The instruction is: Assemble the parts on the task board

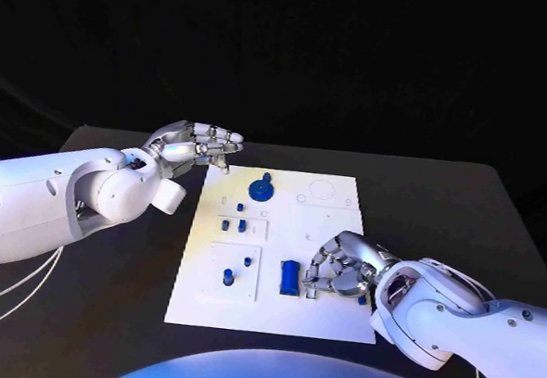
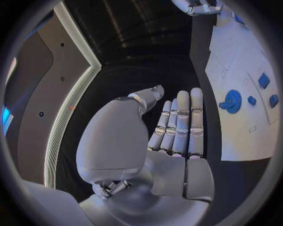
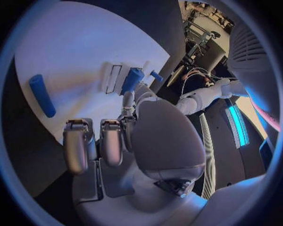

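Observation:
The white task board (image 1: 324, 321) lies mid-table. A round blue part (image 1: 263, 189) stands near its far edge, also visible from the left wrist (image 2: 231, 101). Small blue parts (image 1: 233, 225) sit in its middle, and two more (image 1: 238, 270) sit in a square plate. A long blue cylinder (image 1: 290, 277) lies flat on the board (image 3: 65, 42), beside my right hand (image 1: 345, 268). That hand hovers low over the board's right side with fingers curled. In the right wrist view a short blue part (image 3: 132, 80) is beyond its fingertips. My left hand (image 1: 198, 147) hangs off the board's far left corner with fingers straight (image 2: 177, 127), holding nothing.
Black table (image 1: 116, 272) surrounds the board on all sides, with bare strips left and right of it. My left forearm (image 1: 43, 203) reaches over the table's left side. White cables (image 1: 4, 301) hang at the near left edge.

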### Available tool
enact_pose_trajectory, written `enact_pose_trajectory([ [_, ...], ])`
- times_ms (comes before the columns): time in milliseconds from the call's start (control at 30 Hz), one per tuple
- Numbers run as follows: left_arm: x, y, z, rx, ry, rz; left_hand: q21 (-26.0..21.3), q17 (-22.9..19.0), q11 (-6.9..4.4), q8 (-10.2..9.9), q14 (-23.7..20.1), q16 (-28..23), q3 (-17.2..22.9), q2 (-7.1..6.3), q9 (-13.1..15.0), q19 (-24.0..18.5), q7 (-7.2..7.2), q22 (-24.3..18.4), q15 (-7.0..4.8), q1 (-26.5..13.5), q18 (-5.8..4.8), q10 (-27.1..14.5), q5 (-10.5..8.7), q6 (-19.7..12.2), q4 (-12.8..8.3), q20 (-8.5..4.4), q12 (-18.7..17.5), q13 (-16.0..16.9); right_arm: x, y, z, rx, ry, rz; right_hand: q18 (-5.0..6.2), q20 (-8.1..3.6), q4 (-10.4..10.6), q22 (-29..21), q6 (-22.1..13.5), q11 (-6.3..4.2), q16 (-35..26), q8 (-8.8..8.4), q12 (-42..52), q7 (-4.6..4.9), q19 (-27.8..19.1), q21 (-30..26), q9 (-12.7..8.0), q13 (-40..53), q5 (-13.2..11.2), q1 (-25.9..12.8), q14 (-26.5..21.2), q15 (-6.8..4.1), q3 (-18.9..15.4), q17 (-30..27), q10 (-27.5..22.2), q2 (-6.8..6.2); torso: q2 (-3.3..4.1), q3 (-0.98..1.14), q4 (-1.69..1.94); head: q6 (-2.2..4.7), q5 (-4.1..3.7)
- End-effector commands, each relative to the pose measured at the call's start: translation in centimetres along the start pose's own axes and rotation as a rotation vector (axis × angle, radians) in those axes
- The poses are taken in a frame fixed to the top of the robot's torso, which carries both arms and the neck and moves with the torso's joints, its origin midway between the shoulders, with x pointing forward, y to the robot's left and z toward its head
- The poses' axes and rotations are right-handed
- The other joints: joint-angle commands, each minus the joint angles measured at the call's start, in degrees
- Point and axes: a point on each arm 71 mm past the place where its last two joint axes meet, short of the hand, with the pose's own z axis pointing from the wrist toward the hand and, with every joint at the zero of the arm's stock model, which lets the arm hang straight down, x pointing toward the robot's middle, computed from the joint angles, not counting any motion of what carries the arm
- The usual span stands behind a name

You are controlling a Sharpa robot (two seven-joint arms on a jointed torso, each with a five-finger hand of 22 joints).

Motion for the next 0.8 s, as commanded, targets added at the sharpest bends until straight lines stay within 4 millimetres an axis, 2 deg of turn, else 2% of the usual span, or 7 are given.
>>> enact_pose_trajectory([
  [33, 0.2, -0.1, 0.0, 0.012, 0.014, -0.008, -0.2, -0.1, 0.04, 0.2, -0.3, -0.1, -0.1, 0.58, -0.1, 0.4, 1.09, -0.1, 0.23, -0.1, 0.80, -0.3, 0.30, -0.5, 0.2, 0.01, 0.3, 0.0, 0.1, 0.1, 0.2, 0.008, -0.015, -0.025, -0.87, -0.54, 0.0, 14.0, 0.5, -0.54, 0.3, 0.50, 0.5, -0.01, 4.3, 0.4, 0.2, 10.3, -0.1, 0.8, 4.5, -0.36, 0.4, 7.6, 3.7, 0.03, 0.00, -0.01, -0.07, 0.01, 0.05],
  [667, 0.1, -0.1, 0.0, 0.009, 0.015, -0.007, -0.2, -0.1, 0.04, 0.2, -0.3, -0.1, -0.1, 0.58, -0.1, 0.4, 1.09, -0.1, 0.23, -0.1, 0.80, -0.3, 0.30, -0.5, 0.2, 0.01, 0.3, 0.0, 1.2, 1.1, 0.7, -0.025, 0.035, -0.038, -0.97, -0.86, 0.1, 14.1, 1.0, -0.86, 0.5, 1.18, 2.0, -0.35, 4.5, 0.9, 0.6, 11.1, -0.2, 0.9, 4.6, -0.67, 0.7, 8.0, 4.2, -0.62, -0.01, 0.00, -0.12, 0.01, 0.29],
  [800, 0.1, -0.1, 0.0, 0.009, 0.016, -0.007, -0.2, -0.1, 0.04, 0.2, -0.3, -0.1, -0.1, 0.58, -0.1, 0.4, 1.09, -0.1, 0.23, -0.1, 0.80, -0.3, 0.30, -0.5, 0.2, 0.01, 0.3, 0.0, 1.3, 1.1, 0.9, -0.022, 0.036, -0.042, -0.98, -0.88, 0.1, 14.1, 1.0, -0.87, 0.5, 1.23, 2.1, -0.37, 4.5, 0.9, 0.6, 11.1, -0.2, 0.8, 4.6, -0.68, 0.7, 8.0, 4.2, -0.66, 0.01, 0.01, -0.03, 0.01, 0.29],
])
